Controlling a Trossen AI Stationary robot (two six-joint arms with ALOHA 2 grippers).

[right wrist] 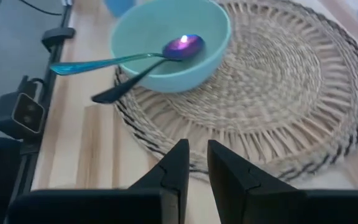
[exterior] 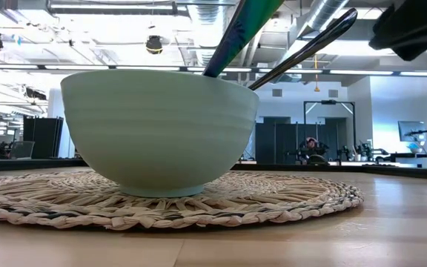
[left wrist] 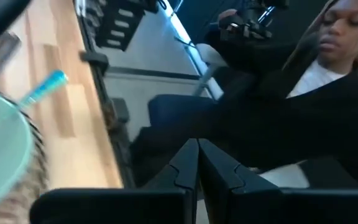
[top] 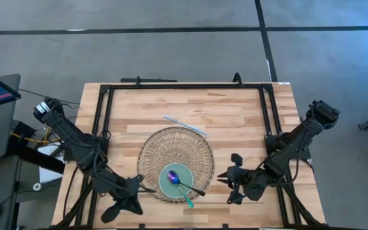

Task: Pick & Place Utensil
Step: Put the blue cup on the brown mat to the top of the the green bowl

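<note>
A pale green bowl (top: 173,181) stands on a round woven placemat (top: 177,150) near the table's near edge. Two utensils stand in it: an iridescent teal-purple spoon (right wrist: 184,45), whose handle (right wrist: 86,64) leans on the rim, and a dark utensil (right wrist: 114,90), whose handle crosses the rim beside it. In the low view both handles (exterior: 243,26) (exterior: 310,48) slant up out of the bowl (exterior: 158,130). My left gripper (top: 149,189) is shut just left of the mat. My right gripper (top: 222,177) hovers right of the mat, slightly open, pointing at the bowl.
A thin pale blue stick (top: 185,125) lies on the wood beyond the mat's far edge. A black frame (top: 184,86) runs around the tabletop. A seated person in dark clothes (left wrist: 278,106) shows beyond the table in the left wrist view. Bare wood lies right of the mat.
</note>
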